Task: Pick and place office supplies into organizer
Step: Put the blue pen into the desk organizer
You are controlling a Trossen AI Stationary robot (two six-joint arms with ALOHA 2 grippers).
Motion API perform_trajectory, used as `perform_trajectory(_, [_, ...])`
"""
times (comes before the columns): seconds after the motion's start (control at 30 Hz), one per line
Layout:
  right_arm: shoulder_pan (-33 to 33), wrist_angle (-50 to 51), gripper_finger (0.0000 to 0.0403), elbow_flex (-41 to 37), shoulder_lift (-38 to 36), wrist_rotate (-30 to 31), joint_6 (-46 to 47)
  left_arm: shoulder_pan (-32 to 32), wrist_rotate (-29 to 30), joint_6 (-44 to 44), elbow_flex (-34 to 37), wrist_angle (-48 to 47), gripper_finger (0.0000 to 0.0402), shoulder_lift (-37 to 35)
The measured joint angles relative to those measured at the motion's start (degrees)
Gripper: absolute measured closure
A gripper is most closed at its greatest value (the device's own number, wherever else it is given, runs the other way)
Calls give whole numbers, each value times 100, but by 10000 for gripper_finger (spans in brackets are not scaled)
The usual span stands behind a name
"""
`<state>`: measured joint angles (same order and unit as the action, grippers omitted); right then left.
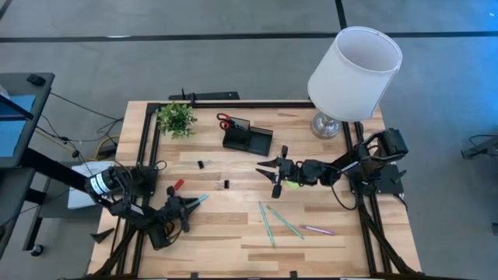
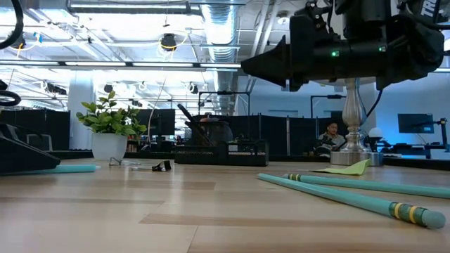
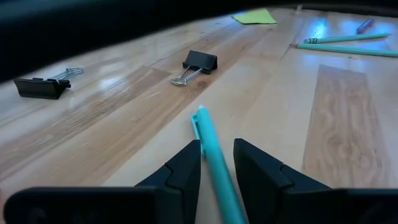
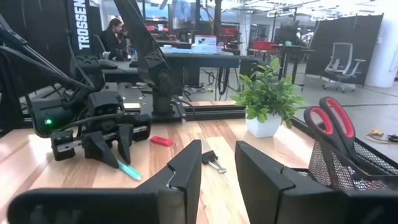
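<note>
The left gripper (image 3: 216, 163), far from the organizer (image 1: 247, 139) toward the table's left front, has its fingers narrowly parted around a teal pen (image 3: 214, 165), whose tip sticks out ahead toward two black binder clips (image 3: 198, 65). The right gripper (image 4: 217, 171) hangs just before the organizer, fingers narrowly parted and holding nothing; red-handled scissors (image 4: 333, 121) stand in the organizer's cup.

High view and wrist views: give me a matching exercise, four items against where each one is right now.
Items:
1. red-handled scissors
2. teal pen
3. lime-green sticky-note pad
4. potted plant

Places:
A. between the left pincer's fingers
B. standing in the organizer
C. on the table under the right pincer
D. near the table's far left corner

Pairs: 1-B, 2-A, 3-C, 4-D
</note>
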<state>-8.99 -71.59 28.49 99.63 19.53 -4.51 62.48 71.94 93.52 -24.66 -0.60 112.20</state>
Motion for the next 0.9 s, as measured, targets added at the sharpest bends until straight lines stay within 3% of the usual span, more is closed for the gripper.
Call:
perform_trajectory(0.33, [0,602,310,126,2,-17,656,-2,-93,-11,-5,6,310,-2])
perform_trajectory(0.6, [0,1811,310,1035,23,-463,616,-20,-237,-13,-42,-101,310,-2])
perform_trajectory(0.9, [86,1906,310,2301,1284,-452,553,-42,-353,-43,-190,-260,310,0])
